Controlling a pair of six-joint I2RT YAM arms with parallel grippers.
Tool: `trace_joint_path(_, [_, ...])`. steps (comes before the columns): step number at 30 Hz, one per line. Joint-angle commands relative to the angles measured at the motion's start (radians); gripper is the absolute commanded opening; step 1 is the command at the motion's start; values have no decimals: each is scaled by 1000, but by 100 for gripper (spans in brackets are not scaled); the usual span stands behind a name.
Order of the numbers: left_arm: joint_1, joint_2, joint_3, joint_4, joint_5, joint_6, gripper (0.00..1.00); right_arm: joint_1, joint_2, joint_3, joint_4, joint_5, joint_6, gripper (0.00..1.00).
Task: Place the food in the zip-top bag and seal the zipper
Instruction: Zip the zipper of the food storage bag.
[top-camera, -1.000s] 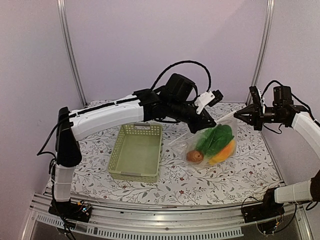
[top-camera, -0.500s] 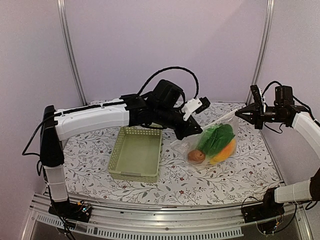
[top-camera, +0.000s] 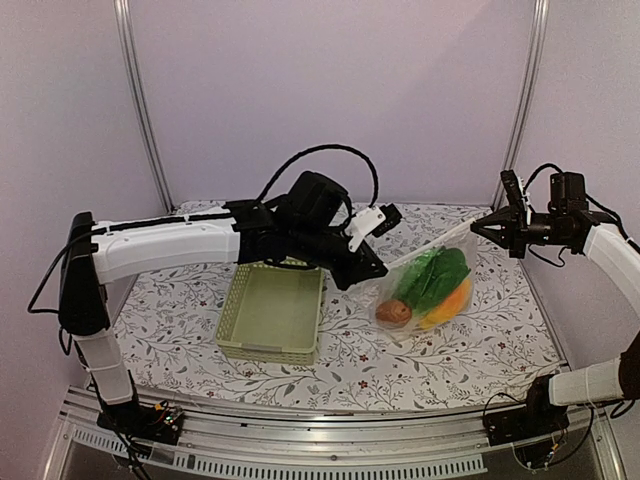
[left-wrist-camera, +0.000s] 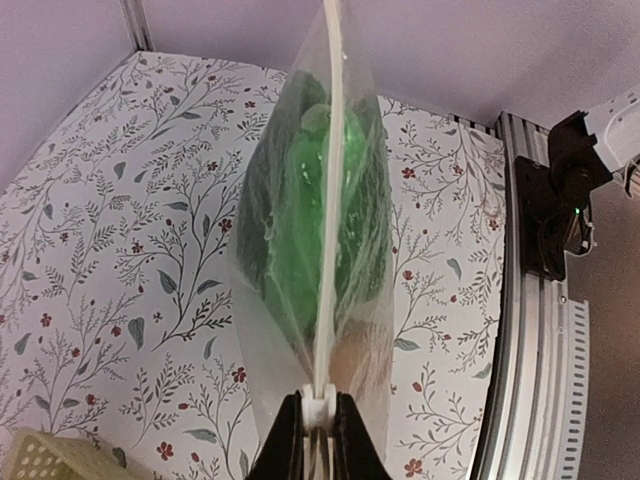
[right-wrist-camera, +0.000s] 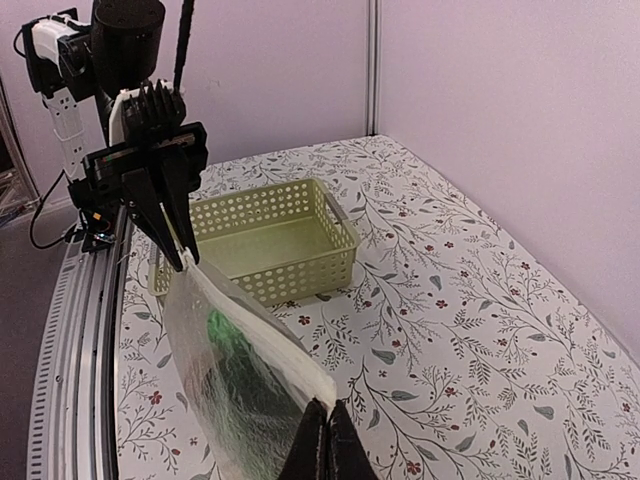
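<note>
The left end effector is pinched narrow on the near end of the zipper, its fingers tight against the white strip on both sides. The right end effector is closed just as tightly on the other end of the strip. Between them the zipper runs taut, sloping up toward the right end effector. The bag hangs below it with its bottom resting on the right half of the worktop. The food sits inside: green leaves on top, an orange-yellow piece low at the right and a reddish-brown piece low at the left.

The left arm reaches long and nearly level from the left, its wrist over the far rim of the basket. The right arm comes in from the right edge, forearm bent inward, close to the side wall.

The basket stands just left of the bag, not touching it. Open worktop lies in front of the bag and to its right.

Over the last second the left end effector has slid back leftward along the zipper toward the basket, while the right end effector and the bag have stayed put.
</note>
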Motion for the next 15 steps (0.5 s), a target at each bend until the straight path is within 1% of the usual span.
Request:
trace_joint_path(1, [22,-24,-25,-67,-21,-2,3,-27,11,-5,46,21,15,0])
trace_joint_path(7, [27,-28,-30,-77,-26,0,3,-27,10,-5,46,26,18,0])
trace_joint_path(15, [30,-46,-74,-76,-24,-4,5,-28,13,-4,46,23,22,0])
